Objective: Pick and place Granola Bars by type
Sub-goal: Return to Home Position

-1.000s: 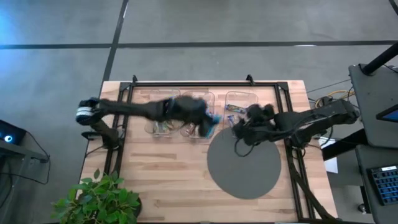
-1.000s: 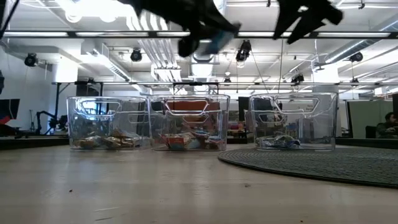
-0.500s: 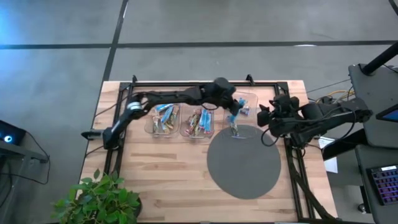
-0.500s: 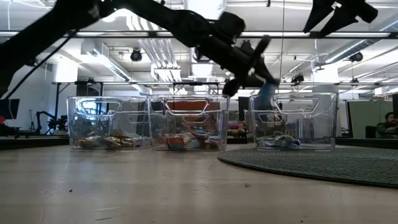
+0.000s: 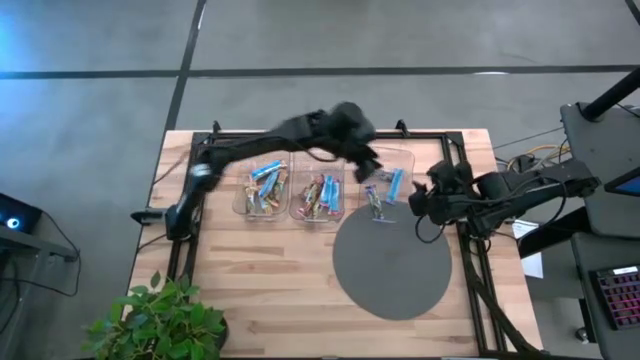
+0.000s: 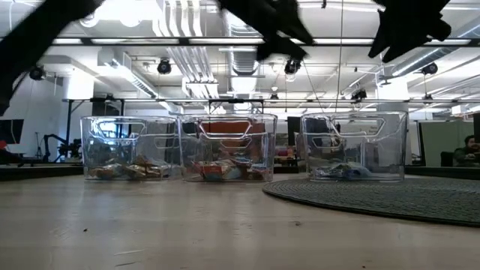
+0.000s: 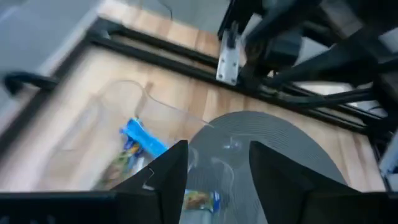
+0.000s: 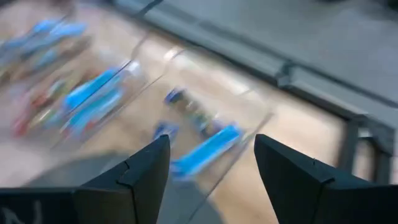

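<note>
Granola Bars [image 5: 264, 190] lie in three clear bins [image 6: 131, 142] beyond the round grey mat [image 5: 392, 262]: mixed wrappers in the two left of it, one blue bar and some multicoloured wrappers in the one at its far edge. Above that bin hangs the left gripper [image 5: 366, 163], fingers apart, empty. Over the mat's far right rim hovers the right gripper [image 5: 416, 203], likewise spread and empty.

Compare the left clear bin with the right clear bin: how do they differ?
The left bin holds more bars, in mixed colours with yellow; the right bin holds fewer, also mixed, one of them blue. The left bin stands on the bare wooden table; the right bin's front edge reaches the round grey mat. The open left gripper hangs high by the right bin, the open right gripper beside it; neither is near the left bin. Both bins are clear and alike in shape.
</note>
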Controlling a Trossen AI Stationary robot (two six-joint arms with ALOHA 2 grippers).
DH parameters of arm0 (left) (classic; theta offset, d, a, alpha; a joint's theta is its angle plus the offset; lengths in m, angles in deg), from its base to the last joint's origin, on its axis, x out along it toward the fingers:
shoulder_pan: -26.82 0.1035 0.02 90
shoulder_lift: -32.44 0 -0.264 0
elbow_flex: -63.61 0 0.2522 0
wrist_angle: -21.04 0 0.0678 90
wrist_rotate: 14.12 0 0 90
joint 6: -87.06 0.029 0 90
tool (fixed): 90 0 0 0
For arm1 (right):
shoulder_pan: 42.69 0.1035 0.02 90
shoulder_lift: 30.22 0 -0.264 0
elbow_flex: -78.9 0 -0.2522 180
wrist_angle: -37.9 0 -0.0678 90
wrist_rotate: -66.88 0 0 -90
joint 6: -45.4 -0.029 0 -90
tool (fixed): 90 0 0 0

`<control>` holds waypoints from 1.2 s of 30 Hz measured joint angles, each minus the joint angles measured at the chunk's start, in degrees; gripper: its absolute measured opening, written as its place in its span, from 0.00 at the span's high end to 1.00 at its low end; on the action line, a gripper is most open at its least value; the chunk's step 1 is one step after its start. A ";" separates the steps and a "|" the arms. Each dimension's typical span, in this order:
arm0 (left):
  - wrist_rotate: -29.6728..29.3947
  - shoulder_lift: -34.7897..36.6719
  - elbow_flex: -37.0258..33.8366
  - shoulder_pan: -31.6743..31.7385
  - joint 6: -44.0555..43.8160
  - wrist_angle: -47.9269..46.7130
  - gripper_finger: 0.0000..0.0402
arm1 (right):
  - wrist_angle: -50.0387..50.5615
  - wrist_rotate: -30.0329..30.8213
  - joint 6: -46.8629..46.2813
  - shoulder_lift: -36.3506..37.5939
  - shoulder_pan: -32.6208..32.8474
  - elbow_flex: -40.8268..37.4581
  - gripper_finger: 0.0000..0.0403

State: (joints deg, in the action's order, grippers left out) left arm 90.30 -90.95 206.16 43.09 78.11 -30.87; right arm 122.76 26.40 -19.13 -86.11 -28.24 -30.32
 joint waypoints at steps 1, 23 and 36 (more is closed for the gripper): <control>-0.91 3.61 -2.44 -0.04 0.81 -1.03 0.61 | -1.18 -2.00 2.26 0.29 -0.02 0.42 0.44; -2.05 79.40 -93.78 -3.00 -24.27 44.60 0.61 | -33.36 -17.51 21.69 38.62 -7.98 -20.75 0.48; 1.14 102.32 -120.75 -3.74 -24.06 67.78 0.61 | -51.90 -35.30 31.12 53.50 -7.98 -38.00 0.48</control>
State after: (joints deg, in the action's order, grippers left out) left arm 91.45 11.37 85.41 39.35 54.06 36.90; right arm 70.86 -8.90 11.99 -32.61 -36.21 -68.32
